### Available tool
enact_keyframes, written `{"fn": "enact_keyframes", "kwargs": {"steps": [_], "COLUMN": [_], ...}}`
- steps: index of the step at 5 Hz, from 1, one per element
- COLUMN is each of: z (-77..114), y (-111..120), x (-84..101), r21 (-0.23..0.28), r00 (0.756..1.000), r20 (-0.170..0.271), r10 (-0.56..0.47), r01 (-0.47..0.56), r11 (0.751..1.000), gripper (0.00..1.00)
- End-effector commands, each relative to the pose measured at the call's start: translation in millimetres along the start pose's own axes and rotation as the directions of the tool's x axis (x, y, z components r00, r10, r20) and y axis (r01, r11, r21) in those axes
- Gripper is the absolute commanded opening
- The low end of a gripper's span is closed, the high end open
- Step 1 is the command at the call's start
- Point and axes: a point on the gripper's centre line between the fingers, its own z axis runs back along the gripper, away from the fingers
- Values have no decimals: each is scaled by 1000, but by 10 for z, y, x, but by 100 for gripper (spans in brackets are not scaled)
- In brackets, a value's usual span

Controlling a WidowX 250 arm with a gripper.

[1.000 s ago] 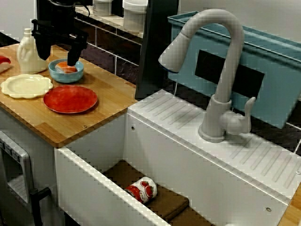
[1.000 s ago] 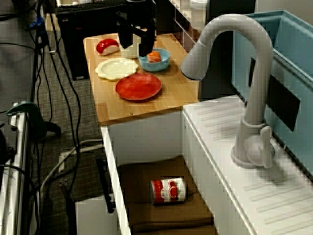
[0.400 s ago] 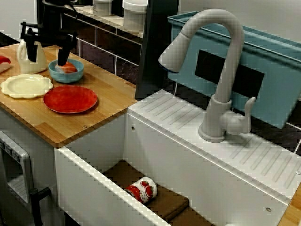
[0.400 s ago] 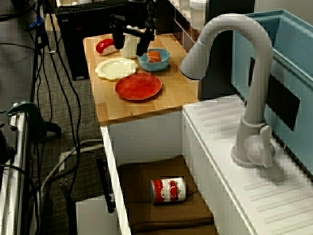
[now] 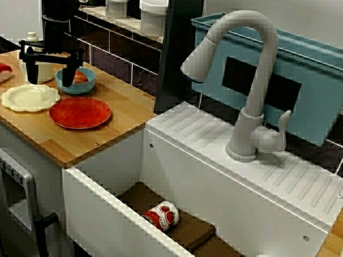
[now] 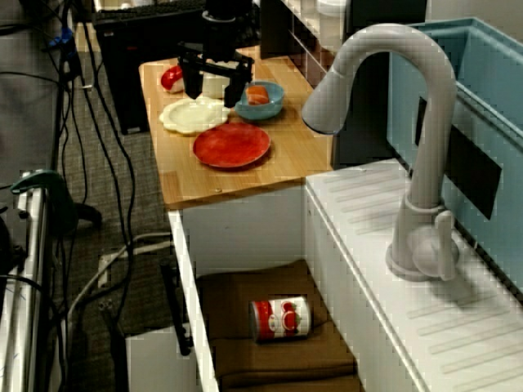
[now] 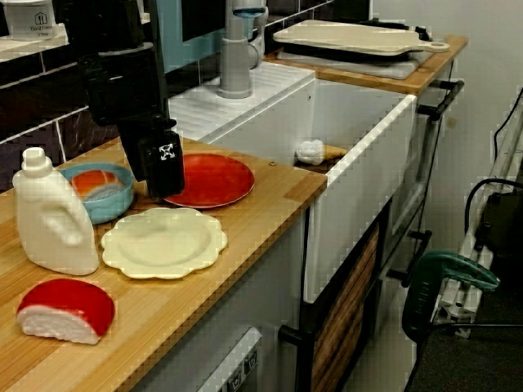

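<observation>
My black gripper (image 5: 49, 74) hangs open with its fingers spread wide and nothing between them. Seen from above, the gripper (image 6: 211, 88) stands over the far rim of the cream scalloped plate (image 6: 193, 116). The blue bowl (image 5: 80, 84) holding an orange-and-white piece (image 5: 80, 77) is just to its right. A white bottle (image 7: 51, 216) stands behind it, mostly hidden in the view across the sink. The red plate (image 5: 80, 112) lies nearer the sink. From the counter's end, one finger (image 7: 155, 189) hangs close to the bowl (image 7: 100, 192), low over the wood.
A red-topped white piece (image 7: 65, 310) lies at the counter's end. In the white sink (image 5: 107, 209), a red-and-white can (image 5: 162, 215) lies on a brown mat. A tall grey faucet (image 5: 249, 80) and a blue bin (image 5: 305, 85) stand behind the sink. Cables hang by the counter (image 6: 106, 163).
The gripper has moved from over the blue bowl leftward and lower, toward the cream plate and the bottle. Its fingers stand as wide as before. The orange piece stays in the bowl.
</observation>
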Motion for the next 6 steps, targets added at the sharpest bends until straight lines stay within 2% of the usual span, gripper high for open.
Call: {"fn": "enact_keyframes", "kwargs": {"steps": [1, 2, 3, 4, 5, 6], "z": [309, 318, 348, 380, 433, 481], "y": [100, 109, 145, 214, 229, 227], "x": [-24, -20, 10, 61, 68, 91], "r21": [-42, -45, -46, -35, -18, 25], "r00": [998, 998, 996, 972, 929, 867], "r20": [65, 66, 77, 109, 145, 179], "r10": [0, -2, -50, -210, -341, -466], "r01": [3, 5, 54, 215, 347, 469], "r11": [999, 999, 997, 976, 938, 883], "gripper": [100, 100, 100, 100, 100, 100]}}
